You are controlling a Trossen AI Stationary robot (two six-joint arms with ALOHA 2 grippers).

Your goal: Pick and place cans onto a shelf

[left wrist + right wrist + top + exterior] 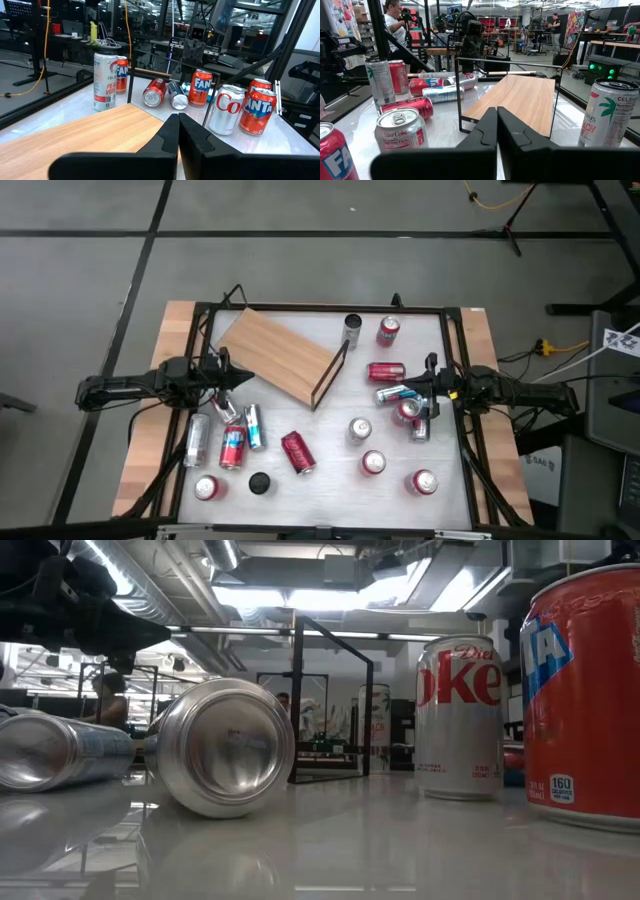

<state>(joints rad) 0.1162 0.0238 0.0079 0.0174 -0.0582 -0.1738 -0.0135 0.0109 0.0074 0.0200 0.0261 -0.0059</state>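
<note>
Cans (298,452) crowd the tabletop (330,490); both end effectors, left (228,379) and right (412,388), pinched empty, risk knocking neighbours rolling.

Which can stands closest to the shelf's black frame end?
The slim silver can, upright just beyond the frame end of the shelf. The red cans nearby sit farther toward the right arm's side, one upright, one lying down.

On the glossy white bench (330,840) a silver can (222,747) lay on its side, bottom toward the camera, beside another fallen silver can (60,750), while a Diet Coke can (459,718) and a red can (584,695) stood upright.
</note>
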